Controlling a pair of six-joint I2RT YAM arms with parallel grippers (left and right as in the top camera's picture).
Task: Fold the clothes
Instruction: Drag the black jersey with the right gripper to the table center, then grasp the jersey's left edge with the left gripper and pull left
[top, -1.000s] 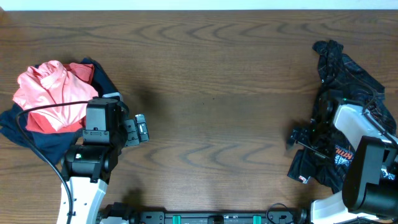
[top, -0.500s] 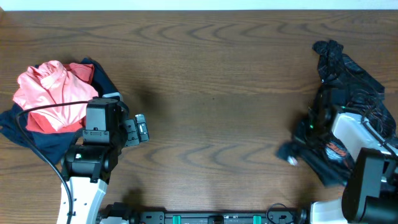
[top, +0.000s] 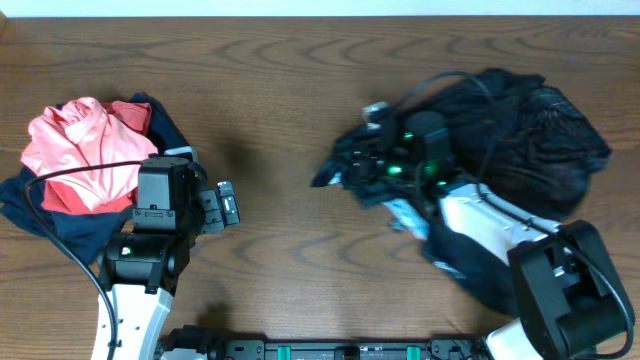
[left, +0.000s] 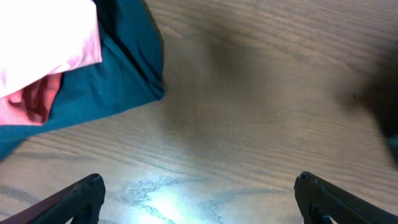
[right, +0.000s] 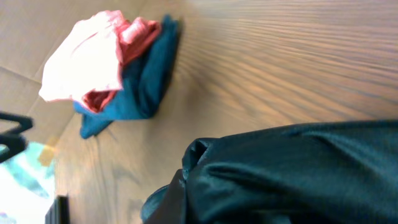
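The clothes (top: 540, 150), a black jersey with a fine line pattern, lie crumpled from the table's middle to its right side. My right gripper (top: 367, 166) is at the jersey's left end, shut on a bunch of the fabric. In the right wrist view the dark cloth (right: 292, 174) fills the lower frame and hides the fingers. My left gripper (top: 228, 207) hangs open over bare wood at the left. Its two dark fingertips (left: 84, 194) stand far apart with nothing between them.
A pile of salmon-pink and red garments (top: 80, 145) on a navy blue one (top: 60, 225) lies at the table's left edge, beside the left arm. The navy cloth (left: 112, 74) reaches into the left wrist view. The pile (right: 112, 62) also shows far off in the right wrist view.
My right gripper has closed on the black jersey and swung it from the right edge leftward to the table's middle, spreading it out. The left arm has not moved.
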